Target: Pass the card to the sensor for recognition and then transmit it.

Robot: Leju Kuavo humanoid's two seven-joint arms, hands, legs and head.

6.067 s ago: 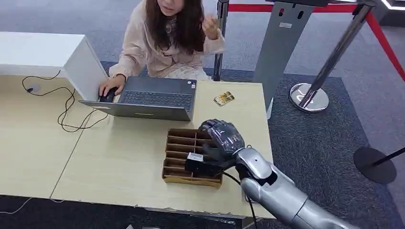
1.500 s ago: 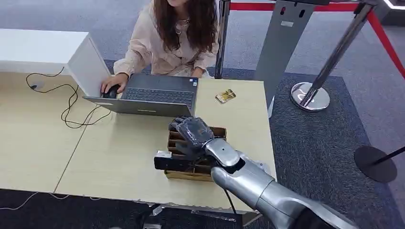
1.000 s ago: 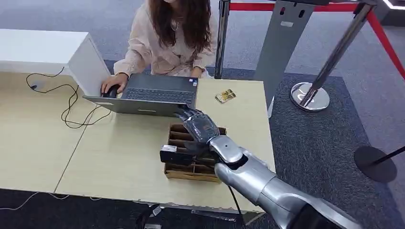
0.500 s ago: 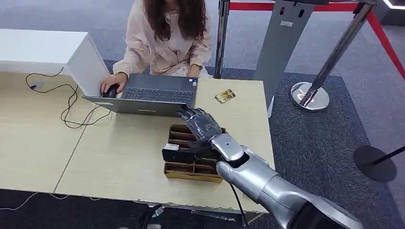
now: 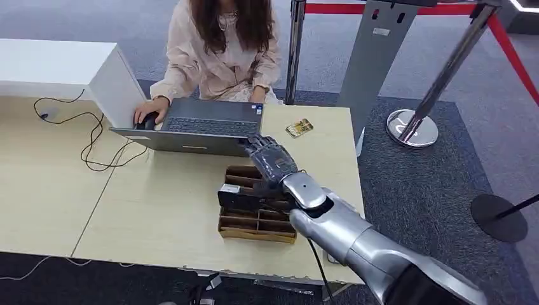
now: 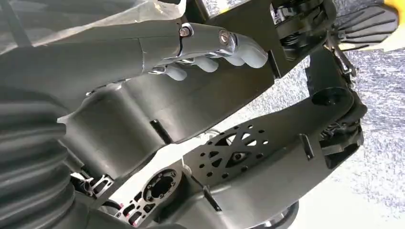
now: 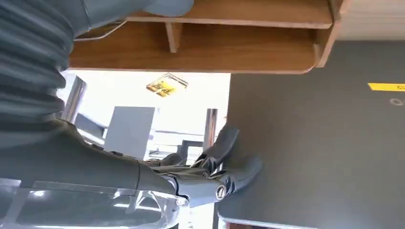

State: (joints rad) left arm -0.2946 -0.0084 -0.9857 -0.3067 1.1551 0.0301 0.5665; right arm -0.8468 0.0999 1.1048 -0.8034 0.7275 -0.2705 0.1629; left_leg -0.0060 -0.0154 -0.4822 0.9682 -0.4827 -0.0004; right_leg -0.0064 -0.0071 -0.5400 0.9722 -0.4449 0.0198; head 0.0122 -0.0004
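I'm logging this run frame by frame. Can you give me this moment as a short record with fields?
right hand: over the far end of the cardboard organizer, fingers extended toward the laptop
card: lies on the table, beyond the organizer
left hand: hangs by the robot's body, holds nothing
person: seated at the laptop

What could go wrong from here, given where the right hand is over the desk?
The right hand hovers close to the front edge of the open laptop, which a person is using; reaching further could bump it. The black wrist camera hangs just above the cardboard divider tray and might snag a partition. The gold card lies flat on the table, so the fingers may struggle to lift it.
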